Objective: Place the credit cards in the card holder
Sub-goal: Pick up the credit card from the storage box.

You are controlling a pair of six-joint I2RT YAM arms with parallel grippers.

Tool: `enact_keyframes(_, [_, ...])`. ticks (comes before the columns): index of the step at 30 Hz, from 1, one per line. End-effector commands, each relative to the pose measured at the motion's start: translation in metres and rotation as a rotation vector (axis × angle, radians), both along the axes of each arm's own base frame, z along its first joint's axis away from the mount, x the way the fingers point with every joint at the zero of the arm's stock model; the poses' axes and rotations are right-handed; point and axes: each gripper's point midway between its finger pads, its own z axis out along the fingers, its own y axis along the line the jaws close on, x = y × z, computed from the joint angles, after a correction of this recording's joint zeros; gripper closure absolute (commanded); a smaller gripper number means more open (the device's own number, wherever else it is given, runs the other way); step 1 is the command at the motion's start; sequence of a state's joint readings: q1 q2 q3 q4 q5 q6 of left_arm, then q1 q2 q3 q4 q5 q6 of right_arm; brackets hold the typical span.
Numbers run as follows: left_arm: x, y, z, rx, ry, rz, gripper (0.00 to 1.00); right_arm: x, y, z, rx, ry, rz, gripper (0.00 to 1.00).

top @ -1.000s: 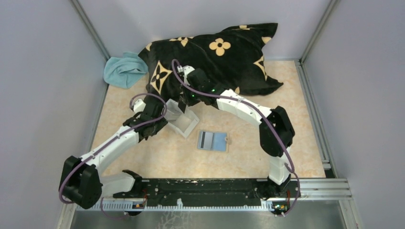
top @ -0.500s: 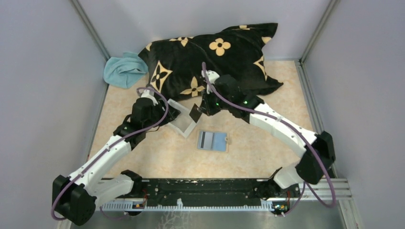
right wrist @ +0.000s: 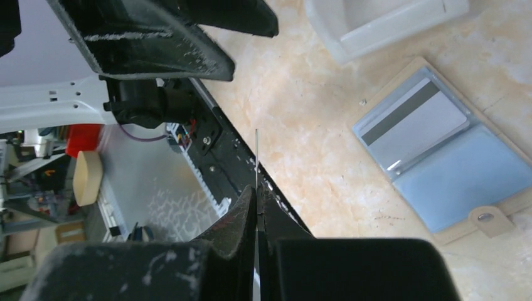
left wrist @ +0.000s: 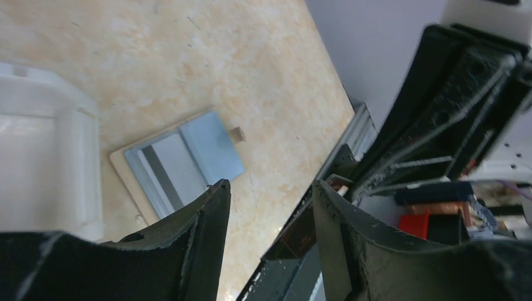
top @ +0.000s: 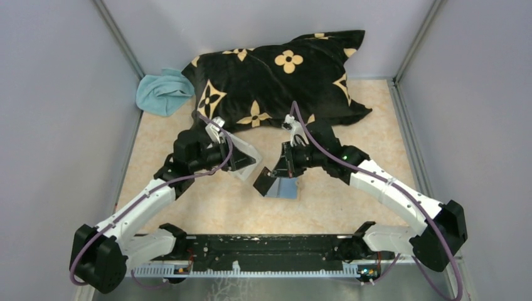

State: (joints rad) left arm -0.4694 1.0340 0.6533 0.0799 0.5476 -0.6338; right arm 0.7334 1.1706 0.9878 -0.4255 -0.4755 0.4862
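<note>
Credit card [right wrist: 256, 157], seen edge-on as a thin line, is being pinched between the clenched jaws of the right gripper [right wrist: 257, 195] and is sticking out past the fingertips. From above, the same card [top: 266, 182] is showing as a dark tilted plate. Just beyond the jaws, under the card's free end, the card holder [right wrist: 439, 157] is lying open and flat on the table [right wrist: 301, 113]. A striped card [right wrist: 414, 122] is already sitting in its light blue pocket. Farther out past the holder, the clear tray [right wrist: 389, 25] is resting.

A second ago these jaws were working down at the tray, and half a second ago they were lifting the card clear of it. Now they are hanging it over the holder. By my judgement the pickup is finished and a handover to the left gripper is coming next, before the card's edge needs to meet a pocket mouth.

The left gripper [left wrist: 270, 188] is standing released with nothing between its jaws. The tray is sitting just to one side of them, and the holder is lying beyond their tips. This arm has been swinging up closer to the held card.
</note>
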Motion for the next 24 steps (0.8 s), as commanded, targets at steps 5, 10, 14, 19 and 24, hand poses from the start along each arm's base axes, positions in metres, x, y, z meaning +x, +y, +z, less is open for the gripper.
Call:
enact_keyframes(5, [-0.041,-0.018,0.008,-0.101,-0.037,-0.272,0.47,0.0,-0.003,0.028,0.154,0.038,0.029,1.0])
enact_keyframes(10, [-0.049,-0.023,0.003,-0.112,-0.019,-0.307,0.48,0.003,-0.002,0.024,0.168,0.067,0.047,1.0])
enact_keyframes(14, [-0.051,-0.027,-0.002,-0.104,0.001,-0.334,0.48,0.002,0.002,0.022,0.188,0.091,0.069,1.0])
enact_keyframes(19, [-0.055,-0.032,-0.003,-0.111,0.006,-0.372,0.5,0.005,0.006,0.016,0.189,0.116,0.082,1.0])
enact_keyframes(24, [-0.059,-0.036,-0.006,-0.116,0.021,-0.406,0.61,0.009,0.006,0.014,0.195,0.132,0.083,1.0])
